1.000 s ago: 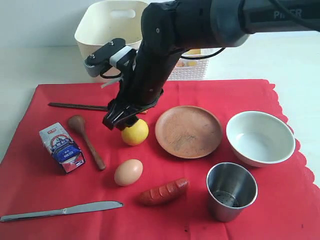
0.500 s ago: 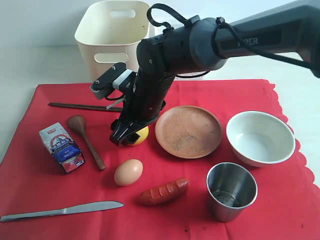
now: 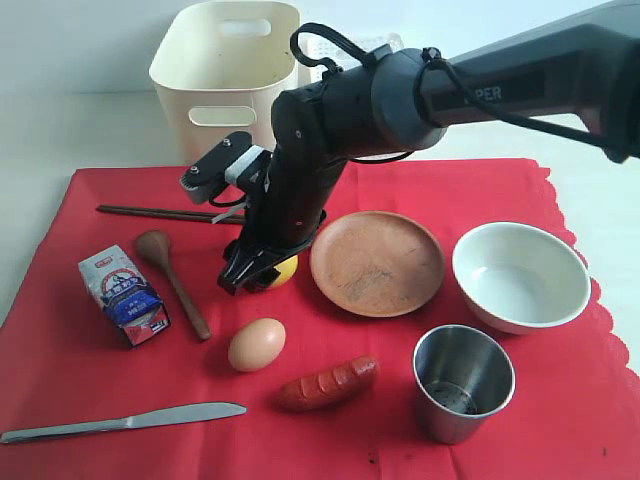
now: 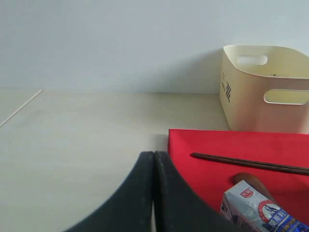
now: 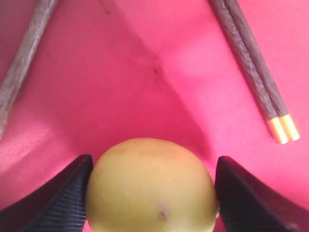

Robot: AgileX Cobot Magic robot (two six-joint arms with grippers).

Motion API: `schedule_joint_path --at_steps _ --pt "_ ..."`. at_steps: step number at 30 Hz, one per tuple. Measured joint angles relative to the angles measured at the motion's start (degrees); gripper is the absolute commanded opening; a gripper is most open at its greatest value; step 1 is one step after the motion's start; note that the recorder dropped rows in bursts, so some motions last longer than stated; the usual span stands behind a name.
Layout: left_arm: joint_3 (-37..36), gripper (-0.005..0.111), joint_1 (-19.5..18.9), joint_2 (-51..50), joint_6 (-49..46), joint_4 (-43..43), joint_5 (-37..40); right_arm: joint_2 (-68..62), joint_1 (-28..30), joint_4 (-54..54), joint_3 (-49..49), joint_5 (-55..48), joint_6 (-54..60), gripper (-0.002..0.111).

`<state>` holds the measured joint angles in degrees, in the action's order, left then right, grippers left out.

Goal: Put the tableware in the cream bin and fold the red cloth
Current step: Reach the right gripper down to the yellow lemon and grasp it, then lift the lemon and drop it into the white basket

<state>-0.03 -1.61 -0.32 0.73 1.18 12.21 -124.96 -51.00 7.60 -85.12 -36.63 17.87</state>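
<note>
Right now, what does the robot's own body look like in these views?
The right arm is glossy black with rounded joint housings and white lettering ending in PER. Thin black cables loop beside one joint. A small grey-and-white box with silver screws sits near the wrist. The right end effector has black fingers with ribbed pads; the left end effector has smooth, curved black ones.

Two chopsticks (image 3: 150, 212); one each: plate (image 3: 377, 262), bowl (image 3: 520, 277), cup (image 3: 463, 382), spoon (image 3: 172, 275), knife (image 3: 120, 421), lemon (image 5: 152, 186).

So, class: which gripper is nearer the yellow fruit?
Right. The right gripper has its fingers flanking the yellow fruit; the left gripper sits over bare table, off the edge of the red cloth.
</note>
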Motion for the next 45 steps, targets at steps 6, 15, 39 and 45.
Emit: schedule_joint_path --at_steps 6,15,39,45 --pt "0.00 0.000 0.00 0.00 0.00 0.00 0.00 0.00 0.00 0.00 0.00 0.00 -0.04 0.025" --pt "0.00 0.000 0.00 0.00 0.00 0.00 0.00 0.00 0.00 0.00 0.00 0.80 -0.04 0.016" --pt "0.00 0.000 0.00 0.00 0.00 0.00 0.00 8.68 0.00 -5.54 0.18 2.57 -0.04 0.016" --pt "0.00 0.000 0.00 0.00 0.00 0.00 0.00 13.22 0.80 -19.29 0.18 3.88 -7.41 0.011"
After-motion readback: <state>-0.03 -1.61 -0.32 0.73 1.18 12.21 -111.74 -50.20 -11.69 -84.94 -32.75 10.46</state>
